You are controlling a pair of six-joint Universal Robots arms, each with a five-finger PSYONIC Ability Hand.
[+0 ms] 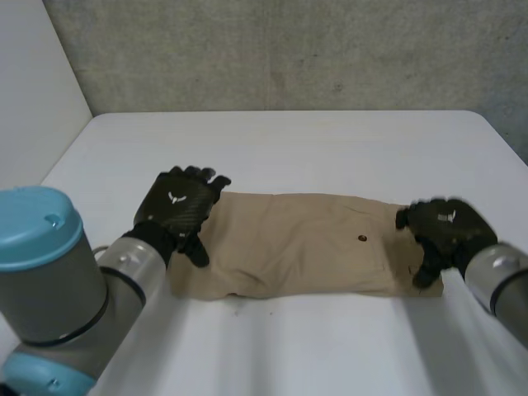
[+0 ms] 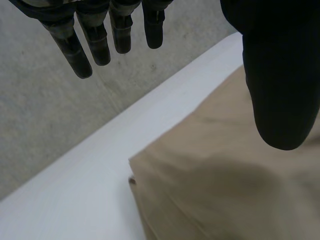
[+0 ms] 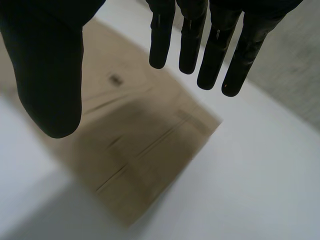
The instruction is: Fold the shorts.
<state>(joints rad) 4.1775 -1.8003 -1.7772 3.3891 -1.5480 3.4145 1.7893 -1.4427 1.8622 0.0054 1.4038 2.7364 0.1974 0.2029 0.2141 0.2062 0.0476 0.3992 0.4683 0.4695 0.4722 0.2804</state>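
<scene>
Left hand: fingers are held straight and well apart from the thumb, and nothing is grasped. One end of the tan shorts is seen under its palm, a corner lying below the fingertips. Right hand: fingers are likewise extended, the thumb is set wide, and nothing is held. The opposite end of the shorts is seen beneath it. The shorts are laid flat on the white table between the hands.

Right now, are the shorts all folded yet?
Not quite. The shorts already lie in a neat long strip on the table. The left hand and right hand hover open over its two ends, holding nothing. Folding end to end looks left.
</scene>
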